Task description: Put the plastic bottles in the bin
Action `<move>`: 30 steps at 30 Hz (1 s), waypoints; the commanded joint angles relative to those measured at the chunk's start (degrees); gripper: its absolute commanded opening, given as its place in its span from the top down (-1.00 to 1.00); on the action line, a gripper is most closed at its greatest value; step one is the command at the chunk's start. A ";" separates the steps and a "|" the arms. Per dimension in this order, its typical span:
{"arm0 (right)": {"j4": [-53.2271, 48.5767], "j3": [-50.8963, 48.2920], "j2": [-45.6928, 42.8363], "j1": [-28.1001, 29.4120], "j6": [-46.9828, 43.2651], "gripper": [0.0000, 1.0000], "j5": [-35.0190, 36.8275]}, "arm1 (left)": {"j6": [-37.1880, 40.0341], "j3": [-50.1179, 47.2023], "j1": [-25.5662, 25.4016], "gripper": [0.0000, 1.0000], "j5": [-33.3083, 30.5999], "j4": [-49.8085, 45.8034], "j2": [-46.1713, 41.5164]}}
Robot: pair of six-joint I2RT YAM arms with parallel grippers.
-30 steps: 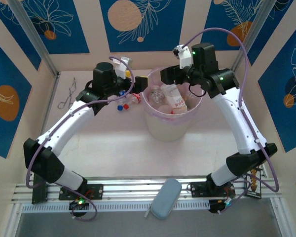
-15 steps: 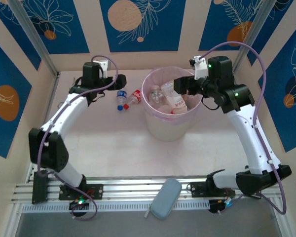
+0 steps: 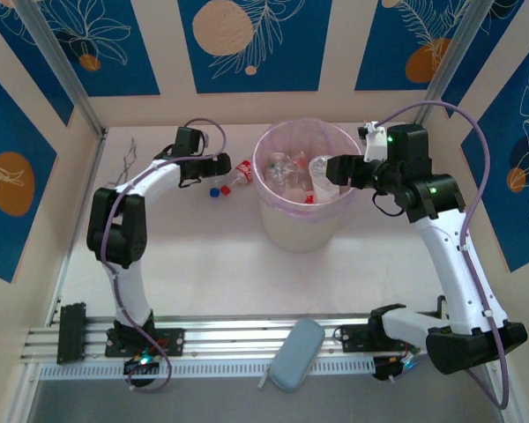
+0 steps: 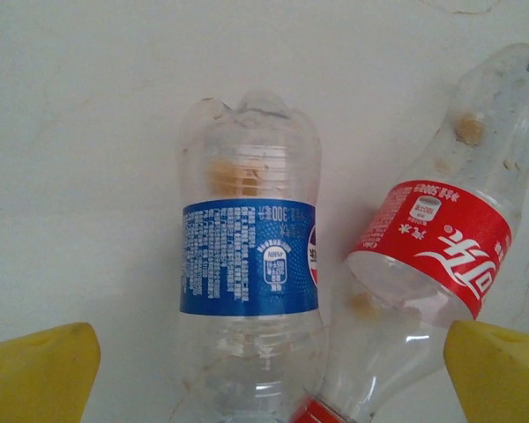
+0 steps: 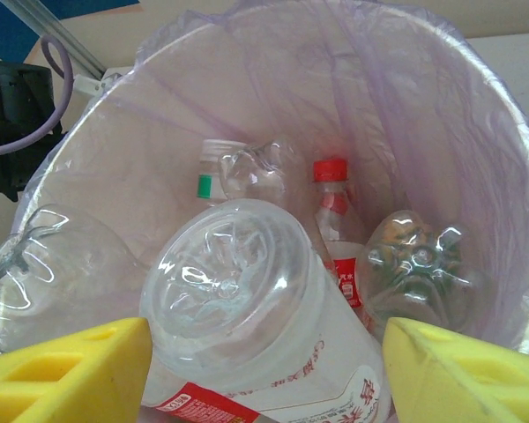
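Holding several bottles (image 5: pixel 256 308), bin (image 3: pixel 273 225); right hand (image 5: pixel 264 370) and left hand (image 4: pixel 264 361) both spread apart.

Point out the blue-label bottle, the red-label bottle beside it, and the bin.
blue-label bottle (image 4: pixel 249 264): left wrist view, on its label.
red-label bottle (image 4: pixel 436 242): left wrist view, on its label.
bin (image 3: pixel 293 231): top external view, on its outer wall.

2 bottles (image 4: pixel 249 291) on table, 1 bin (image 3: pixel 305 225)
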 commanded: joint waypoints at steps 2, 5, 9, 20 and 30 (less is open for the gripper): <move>1.32 -1.12 -0.73 -0.38 1.21 -0.41 -2.33 | -1.42 -0.84 0.42 -1.00 -0.97 1.92 2.97; 2.01 -1.64 -1.50 -0.51 1.43 -0.41 -2.08 | -1.35 -0.55 0.44 -1.00 -1.20 1.63 4.57; 1.98 -1.75 -2.59 -0.90 1.40 -0.41 -1.79 | -1.81 -0.39 0.39 -0.93 -0.61 1.84 6.24; 2.48 -1.75 -2.87 -1.77 1.42 -0.41 -2.60 | -2.01 -0.23 0.44 -0.61 -1.42 1.89 7.93; 2.19 -1.20 -2.52 -2.13 1.10 -0.41 -2.77 | -1.75 0.06 0.47 -0.37 -2.38 2.09 8.57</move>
